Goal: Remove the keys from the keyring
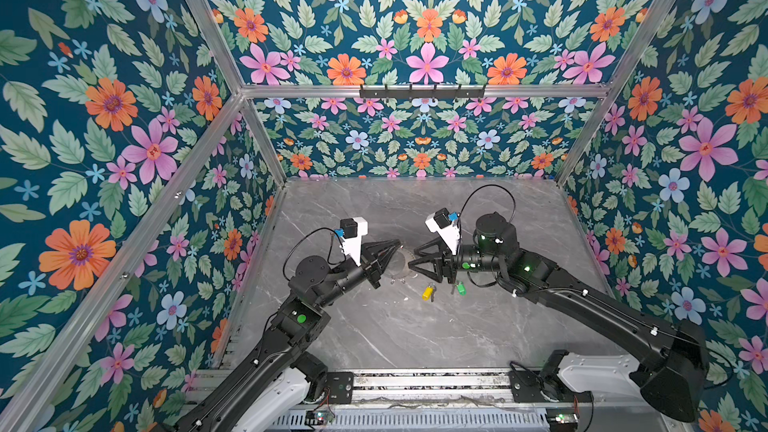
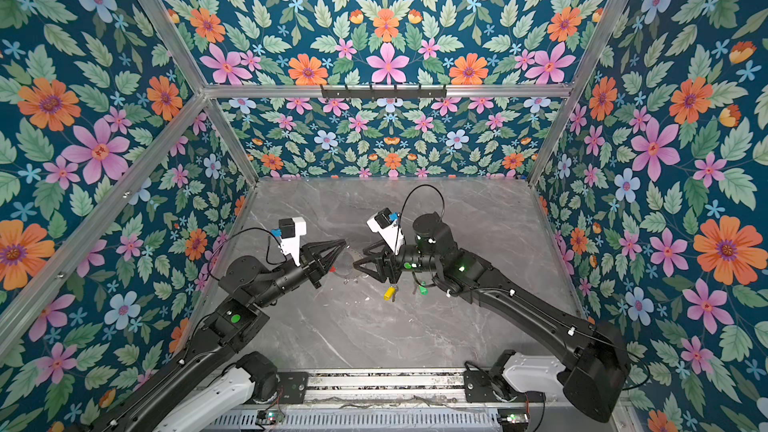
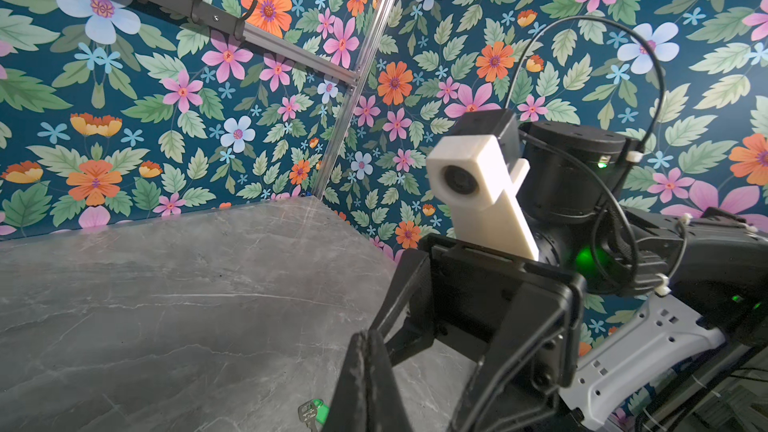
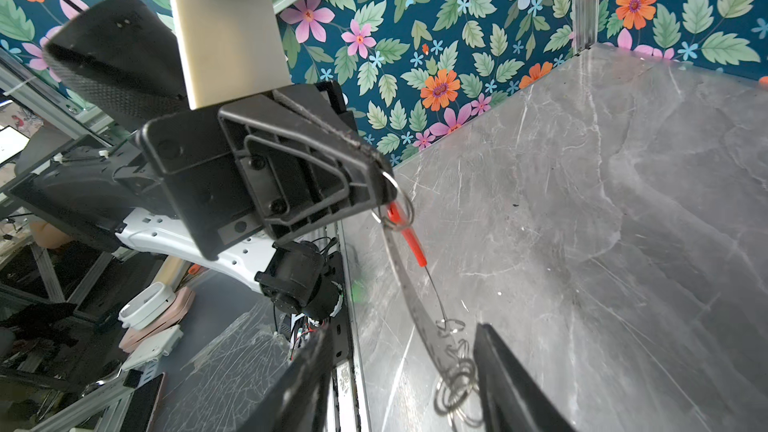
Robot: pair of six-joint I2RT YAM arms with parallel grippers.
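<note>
The keyring hangs from my left gripper [image 4: 384, 178], which is shut on its top end; the red sleeve [image 4: 409, 234] and thin wire [image 4: 435, 288] hang down toward my right gripper. In both top views the left gripper [image 1: 399, 243] points at the right one. My right gripper [image 4: 399, 380] is open, high over the table, with several small silver rings [image 4: 457, 384] between its fingers, close to one finger [image 4: 507, 380]. The yellow key [image 1: 428, 292] and the green key [image 1: 460, 288] lie on the table under the right wrist, apart from the loop. The green key [image 3: 313, 411] also shows in the left wrist view.
The grey marble table [image 1: 374, 334] is boxed in by flowered walls with aluminium posts. A black hook rail [image 1: 422, 91] runs along the back wall. The two grippers stand tip to tip, very close, near the table's middle.
</note>
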